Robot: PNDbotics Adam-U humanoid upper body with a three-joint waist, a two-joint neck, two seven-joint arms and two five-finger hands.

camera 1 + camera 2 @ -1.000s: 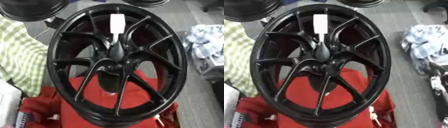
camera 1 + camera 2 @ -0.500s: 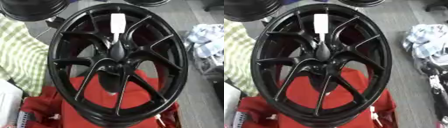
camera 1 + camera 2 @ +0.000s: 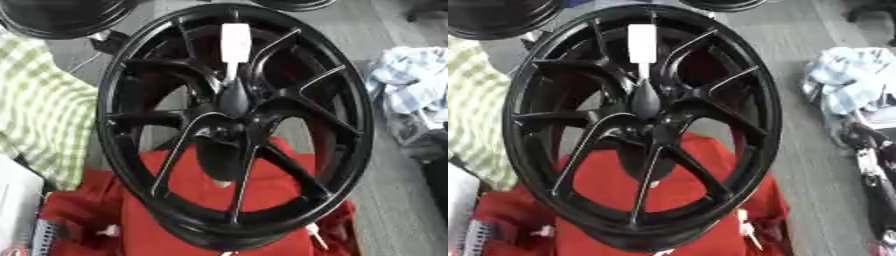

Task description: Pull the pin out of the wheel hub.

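Note:
A black multi-spoke wheel [image 3: 352, 95] stands tilted on a red cloth-covered support [image 3: 201, 220] and fills the middle of both views. From its hub [image 3: 233, 100] a thin pin rises toward the rim's top and ends in a white rectangular handle [image 3: 234, 42]. A black shape with silver parts, which looks like my right hand or forearm [image 3: 870, 170], shows at the right edge of the right eye view, well apart from the wheel. Its fingers cannot be made out. My left hand shows in no view.
A green checked cloth [image 3: 39, 115] lies left of the wheel. A crumpled pale blue-and-white cloth [image 3: 850, 80] lies on the grey floor at the right. Other black wheels [image 3: 61, 17] sit at the back, at the top left and top middle, and white items [image 3: 17, 210] fill the lower left corner.
The black-and-silver shape at the right edge has come further into the right eye view and reaches lower. The wheel and the pin have not moved.

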